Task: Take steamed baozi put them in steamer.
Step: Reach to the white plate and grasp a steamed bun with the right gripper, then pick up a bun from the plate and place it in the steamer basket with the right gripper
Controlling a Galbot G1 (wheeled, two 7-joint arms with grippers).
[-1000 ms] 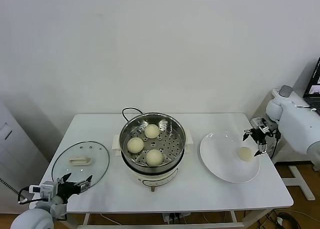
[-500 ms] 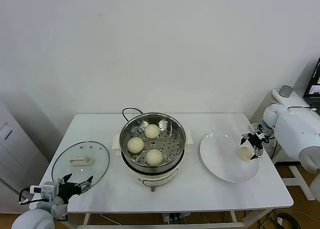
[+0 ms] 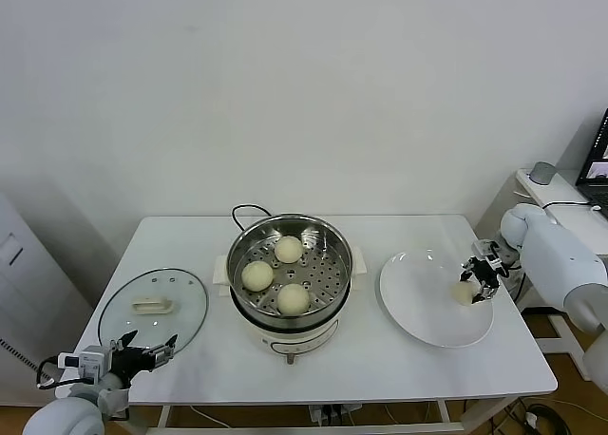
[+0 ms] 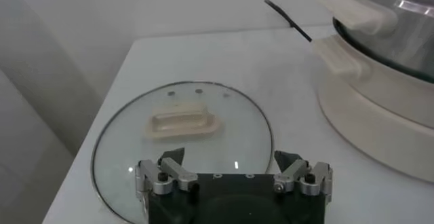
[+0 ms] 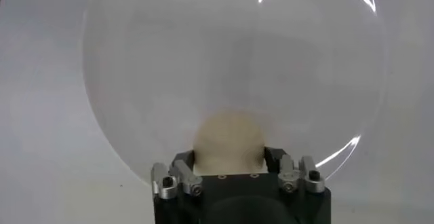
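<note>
Baozi sit in two places. Three smooth, round, cream-white buns rest on the perforated metal tray inside the steamer, a shiny stainless-steel pot on a white electric base with a black cord curling off behind it. They form a loose triangle: one toward the back, one at the robot's left, one at the front. The fourth bun lies on the right part of the white plate, a flat, glossy round dish just beside the steamer on the robot's right.

The right gripper is down at that fourth bun. In the right wrist view its fingers stand on either side of the pale dough ball, spread about as wide as the bun and close against its flanks; whether they press it I cannot tell.

The left gripper is parked low at the near left corner of the white table, its fingers spread wide and holding nothing. Just beyond it lies the round glass lid with a metal rim and a flat cream handle, resting flat on the tabletop to the left of the steamer.
</note>
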